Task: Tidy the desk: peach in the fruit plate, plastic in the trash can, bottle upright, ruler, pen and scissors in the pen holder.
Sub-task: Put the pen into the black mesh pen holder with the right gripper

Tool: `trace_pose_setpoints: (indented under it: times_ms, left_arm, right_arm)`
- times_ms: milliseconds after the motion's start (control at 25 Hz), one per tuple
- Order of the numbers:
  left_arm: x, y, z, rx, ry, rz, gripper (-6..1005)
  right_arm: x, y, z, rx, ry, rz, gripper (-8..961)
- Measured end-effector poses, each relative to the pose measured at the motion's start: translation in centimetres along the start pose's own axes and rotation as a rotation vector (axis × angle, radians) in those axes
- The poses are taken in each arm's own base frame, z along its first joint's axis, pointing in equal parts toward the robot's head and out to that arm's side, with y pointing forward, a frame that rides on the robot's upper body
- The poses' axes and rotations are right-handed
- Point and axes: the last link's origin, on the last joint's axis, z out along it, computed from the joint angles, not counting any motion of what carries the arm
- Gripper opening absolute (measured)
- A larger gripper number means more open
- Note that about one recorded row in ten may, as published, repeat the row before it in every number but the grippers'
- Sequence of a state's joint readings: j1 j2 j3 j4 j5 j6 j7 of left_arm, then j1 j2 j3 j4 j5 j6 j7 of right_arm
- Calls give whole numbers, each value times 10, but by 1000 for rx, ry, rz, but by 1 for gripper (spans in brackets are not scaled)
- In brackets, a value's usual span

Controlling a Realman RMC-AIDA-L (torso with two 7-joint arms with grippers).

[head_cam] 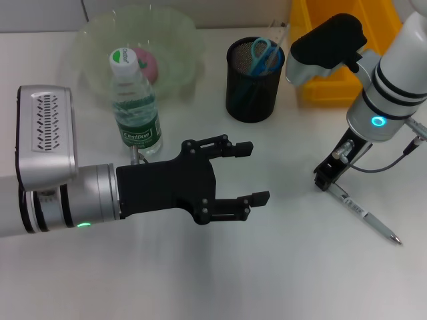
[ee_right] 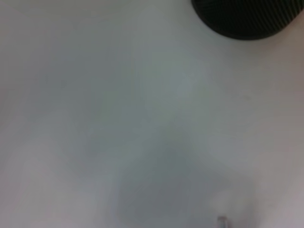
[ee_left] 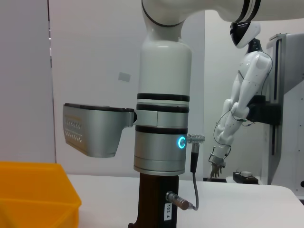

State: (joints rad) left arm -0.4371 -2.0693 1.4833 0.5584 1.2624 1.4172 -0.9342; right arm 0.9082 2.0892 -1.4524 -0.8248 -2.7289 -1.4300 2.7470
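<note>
Left gripper point(head_cam: 250, 173) is hovering with fingers spread and empty. Right gripper point(head_cam: 325, 179) is touching down on the pen point(head_cam: 369, 219); its finger state cannot be told.

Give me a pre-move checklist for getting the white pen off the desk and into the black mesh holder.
1. Right gripper down at the white pen's upper end: ok.
2. Right gripper's grip on the pen: cannot tell.
3. Black mesh pen holder upright, mouth open, blue-handled scissors already inside: ok.
4. Left gripper open, hanging mid-desk, off the pen-to-holder line: ok.
5. Clear plastic water bottle upright: ok.
6. Pink peach in the clear fruit plate: ok.
</note>
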Motion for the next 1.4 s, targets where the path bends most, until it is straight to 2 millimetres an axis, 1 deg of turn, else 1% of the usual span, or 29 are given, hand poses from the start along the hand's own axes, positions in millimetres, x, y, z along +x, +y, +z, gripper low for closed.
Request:
trace_pose_setpoints:
  times_ms: [320, 680, 720, 760, 800, 920, 960, 1000, 1040, 1080, 1120, 1160, 1200, 1320, 1360, 1400]
  left_arm:
    - [0, -1, 0, 3, -1, 3, 784]
    - [0, -1, 0, 5, -1, 3, 784]
    - [0, -1, 0, 5, -1, 3, 784]
    - [0, -1, -1, 8, 0, 2, 784]
    - [0, -1, -1, 8, 0, 2, 784]
    - [0, -1, -2, 14, 2, 1, 784]
    - [-2, -1, -2, 22, 4, 2, 784]
    - [-2, -1, -2, 22, 5, 2, 784]
    - [-2, -1, -2, 22, 5, 2, 784]
    - [-2, -1, -2, 22, 5, 2, 784]
    - [-2, -1, -2, 22, 5, 2, 784]
    - [-2, -1, -3, 23, 8, 1, 784]
    - [-2, -1, -3, 23, 8, 1, 784]
    - [-2, 0, -5, 38, 21, -10, 784]
    - [-2, 0, -5, 38, 21, -10, 784]
    - [-2, 0, -5, 38, 21, -10, 784]
  right_arm:
    - [0, 2, -1, -11, -17, 0, 196]
    - [-2, 0, -15, -10, -126, 3, 192]
    - [-2, 0, -17, -15, -147, 8, 192]
    - [-4, 1, -23, -33, -215, 20, 192]
    - [-4, 1, -23, -33, -215, 20, 191]
    - [-10, 0, -33, -38, -331, 34, 191]
    - [-9, -4, -40, -18, -404, 46, 191]
    - [-9, -4, -40, -18, -404, 46, 191]
    - [-6, -7, -45, -10, -467, 62, 191]
    - [-3, -8, -47, -12, -495, 69, 191]
    - [-3, -8, -47, -12, -495, 69, 192]
    - [3, -8, -51, -32, -547, 75, 192]
    - [3, -8, -51, -32, -547, 75, 192]
    - [12, -8, -58, -76, -625, 74, 192]
    - [17, -6, -63, -114, -677, 64, 192]
    - [17, -6, -63, -114, -677, 64, 192]
